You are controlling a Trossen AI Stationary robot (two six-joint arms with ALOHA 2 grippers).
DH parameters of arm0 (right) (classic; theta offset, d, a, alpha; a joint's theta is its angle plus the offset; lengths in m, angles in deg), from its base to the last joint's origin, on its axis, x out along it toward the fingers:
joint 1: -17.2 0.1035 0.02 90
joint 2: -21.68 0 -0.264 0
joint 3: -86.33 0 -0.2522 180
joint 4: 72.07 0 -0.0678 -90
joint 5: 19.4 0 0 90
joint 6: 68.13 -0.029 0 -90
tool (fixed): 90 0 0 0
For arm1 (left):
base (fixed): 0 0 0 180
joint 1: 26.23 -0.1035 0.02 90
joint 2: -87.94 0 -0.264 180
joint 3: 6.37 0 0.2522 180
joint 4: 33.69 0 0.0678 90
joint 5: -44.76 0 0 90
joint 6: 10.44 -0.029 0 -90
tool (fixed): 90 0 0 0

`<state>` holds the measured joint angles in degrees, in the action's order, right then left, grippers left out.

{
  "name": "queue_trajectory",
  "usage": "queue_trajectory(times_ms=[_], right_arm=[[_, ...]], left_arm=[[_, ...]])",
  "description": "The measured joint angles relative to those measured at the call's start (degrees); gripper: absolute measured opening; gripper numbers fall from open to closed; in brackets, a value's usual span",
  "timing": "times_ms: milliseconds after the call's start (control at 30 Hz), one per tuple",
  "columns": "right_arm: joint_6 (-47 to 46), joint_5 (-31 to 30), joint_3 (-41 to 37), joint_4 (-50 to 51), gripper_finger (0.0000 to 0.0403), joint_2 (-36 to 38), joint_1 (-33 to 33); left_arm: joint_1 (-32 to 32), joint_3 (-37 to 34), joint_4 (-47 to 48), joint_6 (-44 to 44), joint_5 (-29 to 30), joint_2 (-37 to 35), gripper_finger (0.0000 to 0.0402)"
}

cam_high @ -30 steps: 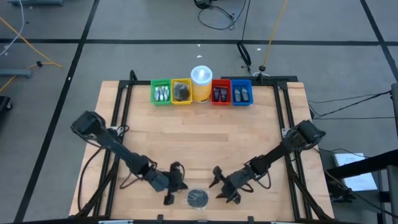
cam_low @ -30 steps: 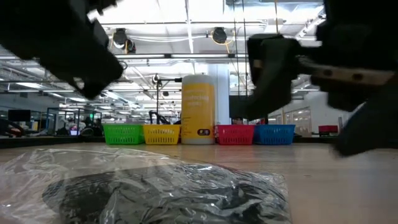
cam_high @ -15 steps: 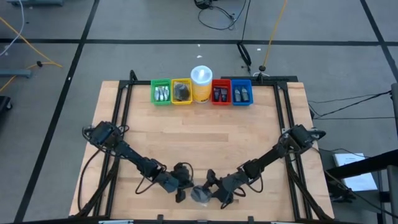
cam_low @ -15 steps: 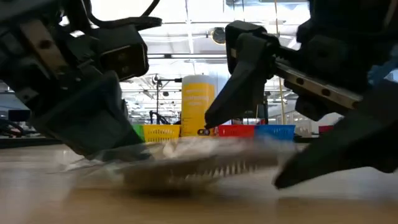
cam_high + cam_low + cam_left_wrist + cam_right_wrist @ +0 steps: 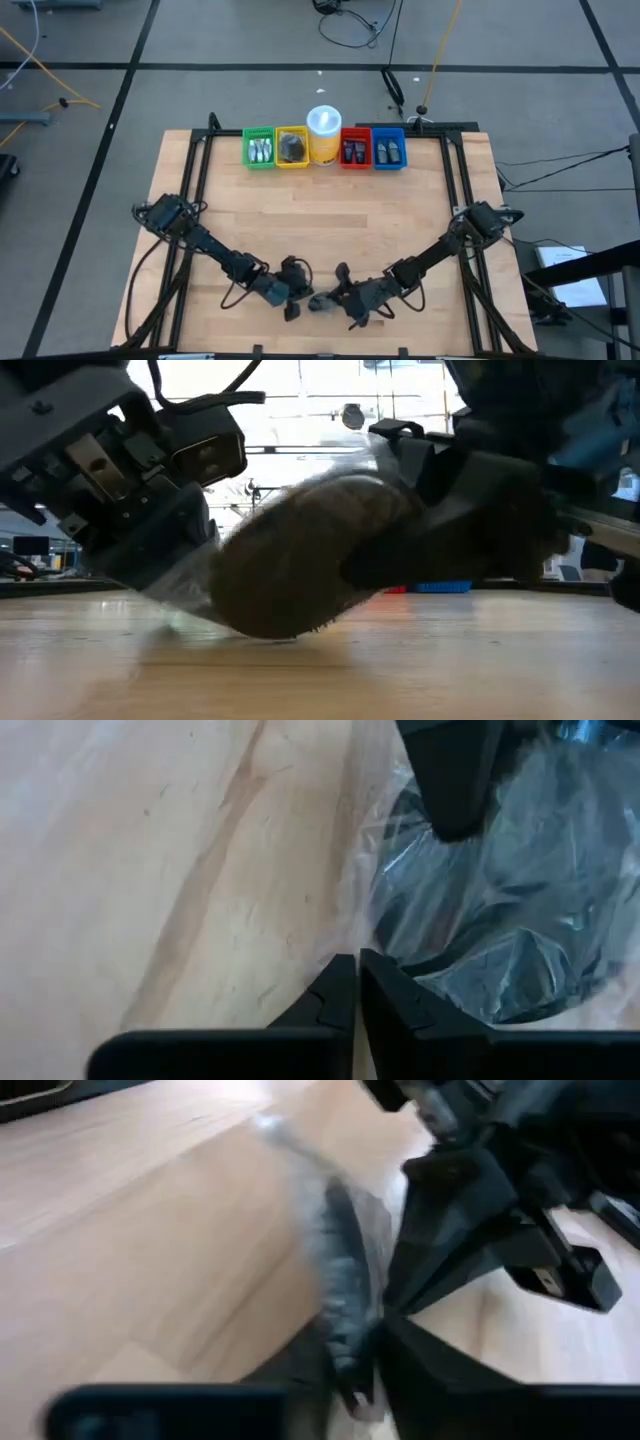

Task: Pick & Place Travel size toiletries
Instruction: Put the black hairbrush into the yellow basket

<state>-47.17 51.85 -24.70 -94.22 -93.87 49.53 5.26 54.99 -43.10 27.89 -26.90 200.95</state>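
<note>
Left gripper (image 5: 296, 297): low at the near edge of the table (image 5: 330, 215), about 6 o'clock from the table's centre, just left of the wrapped disc. In the left wrist view its fingers (image 5: 335, 995) are pressed together, empty, beside the clear film at the edge of the wrap.

Right gripper (image 5: 340, 299): directly opposite, at 3 o'clock from the disc, touching it. In the right wrist view its fingers (image 5: 420, 1370) close on the disc's rim.

Wrapped disc (image 5: 320, 299): a dark round flat disc in crinkled clear plastic, held between the right gripper's fingers; in the low view (image 5: 300, 560) it is tipped up on edge, its lower rim just at the wood.

Disc seen from the wrists: dark under shiny film (image 5: 500, 920); edge-on and blurred (image 5: 345, 1290) in the right view only.

Green bin (image 5: 259, 149): far edge of the table, around 11 o'clock, holding small pale items.

Yellow bin (image 5: 291, 148): just right of the green one, with dark items inside.

White container (image 5: 324, 134): upright between the yellow and red bins, at 12 o'clock.

Red bin (image 5: 354, 150): right of the container, with small dark items.

Blue bin (image 5: 388, 150): last in the row, touching the red bin, with greyish items.
</note>
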Motion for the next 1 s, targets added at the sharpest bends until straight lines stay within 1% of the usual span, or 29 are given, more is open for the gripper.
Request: queue_trajectory(times_ms=[67, 100, 167, 233, 333, 433, 467, 500, 567, 600, 700, 767, 833, 933, 1000], right_arm=[[-1.8, -1.44, -0.15, 0.55, 0.003, 0.89, 0.45], [-2.1, -2.12, -0.36, 1.14, 0.0022, 1.54, 0.68], [-4.26, -2.92, -0.68, 1.99, 0.0023, 2.83, 1.17], [-9.34, -3.32, -2.05, 3.14, 0.0035, 5.09, 1.49], [-19.31, -3.7, -5.52, 2.89, 0.0046, 8.45, 0.69], [-28.26, -3.75, -11.56, 1.58, 0.0033, 11.64, -0.48], [-30.58, -3.7, -13.59, -0.25, 0.0027, 12.54, -0.91], [-32.44, -3.7, -15.68, -2.07, 0.0023, 13.6, -1.36], [-35.15, -3.73, -19.51, -6.17, 0.0023, 15.3, -2.39], [-36.1, -3.72, -21.05, -8.14, 0.0023, 15.8, -2.79], [-37.83, -3.77, -25.2, -13.01, 0.0035, 17.14, -3.74], [-38.67, -3.68, -26.82, -15.94, 0.0044, 17.71, -4.09], [-38.73, -3.74, -27.42, -17.13, 0.0046, 17.77, -4.27], [-38.55, -3.72, -27.57, -17.39, 0.0036, 17.71, -4.26], [-38.31, -3.67, -27.55, -17.27, 0.0028, 17.73, -4.24]], left_arm=[[-0.9, -0.06, 0.39, -3.53, -0.4, -1.41, 0.0033], [-1.4, -0.12, 0.89, -5.15, -0.39, -2.3, 0.0039], [-2.4, -0.33, 3.48, -8.36, -0.18, -5.3, 0.005], [-3.54, -0.14, 3.76, -11.37, 0.97, -9.02, 0.006], [-4.22, -0.11, 5.3, -16.57, 6.92, -14.2, 0.0069], [-3.92, -0.13, 1.97, -24.89, 14.83, -16.23, 0.0071], [-3.61, -0.13, -0.33, -28.39, 16.25, -16.33, 0.0072], [-3.42, -0.06, -2.81, -31.96, 16.34, -16.13, 0.0072], [-3.29, -0.03, -5.86, -37.97, 14.99, -15.23, 0.0072], [-3.5, -0.04, -7.93, -40.6, 13.26, -14.29, 0.0072], [-4.98, -0.07, -14.32, -47.37, 6.45, -11.42, 0.0074], [-6.55, 0.59, -17.97, -49.27, 2.3, -9.1, 0.0084], [-7.96, 1.16, -20.32, -49.89, -0.23, -7.08, 0.0107], [-10.1, 3.93, -21.51, -48.85, -0.63, -4.17, 0.016], [-11.12, 5.67, -19.5, -46.23, -0.18, -3.04, 0.02]])
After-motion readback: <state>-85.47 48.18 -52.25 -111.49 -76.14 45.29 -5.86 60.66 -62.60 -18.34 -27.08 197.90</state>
